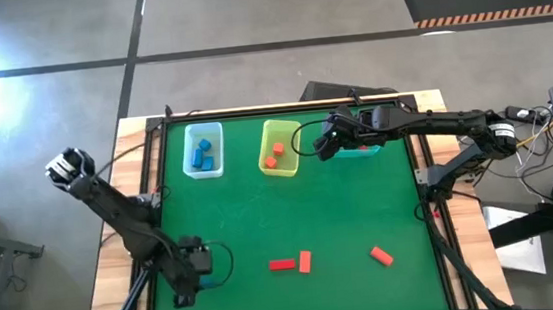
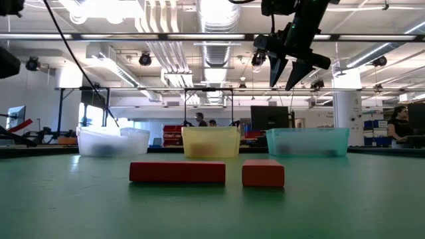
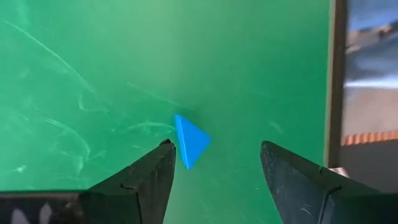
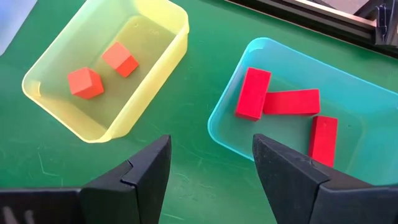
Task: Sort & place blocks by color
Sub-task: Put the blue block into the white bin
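Both grippers stood part open and empty; the left gripper (image 3: 214, 165) might knock the blue block (image 3: 189, 140) aside if it closed off-centre.

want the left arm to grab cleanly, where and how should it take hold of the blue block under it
Likely from straight above, closing on two opposite flat sides. In the left wrist view the blue block lies alone on the green mat, nothing crowding it, between the open left gripper fingers but nearer one. It sits corner-on to them, so turning the wrist to square the fingers with its faces, then centering, should stop it twisting out.
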Robot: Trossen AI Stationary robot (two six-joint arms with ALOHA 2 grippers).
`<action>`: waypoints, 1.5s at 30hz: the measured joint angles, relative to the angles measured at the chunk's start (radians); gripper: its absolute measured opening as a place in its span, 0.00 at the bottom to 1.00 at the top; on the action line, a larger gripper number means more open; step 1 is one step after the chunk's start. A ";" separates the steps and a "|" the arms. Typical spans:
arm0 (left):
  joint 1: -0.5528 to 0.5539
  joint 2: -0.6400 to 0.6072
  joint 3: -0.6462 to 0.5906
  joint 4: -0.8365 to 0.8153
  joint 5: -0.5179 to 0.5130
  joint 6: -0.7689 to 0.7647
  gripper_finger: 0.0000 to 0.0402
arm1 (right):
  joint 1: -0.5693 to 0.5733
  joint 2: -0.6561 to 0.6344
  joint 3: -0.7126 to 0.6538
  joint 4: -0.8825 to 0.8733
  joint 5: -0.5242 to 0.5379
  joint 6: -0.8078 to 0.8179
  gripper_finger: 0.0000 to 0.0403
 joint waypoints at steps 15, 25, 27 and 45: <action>-0.016 0.197 0.006 0.001 -0.045 -0.055 0.55 | 0.000 0.000 -0.001 0.003 0.000 0.000 0.53; -0.016 0.200 0.006 0.019 -0.051 -0.054 0.40 | 0.000 0.000 -0.001 0.004 0.000 0.000 0.53; -0.016 0.200 0.004 0.020 -0.051 -0.053 0.33 | 0.000 0.000 -0.001 0.004 0.000 -0.001 0.53; -0.005 0.122 0.004 0.016 -0.037 -0.045 0.05 | 0.000 0.000 -0.001 0.005 0.000 -0.002 0.53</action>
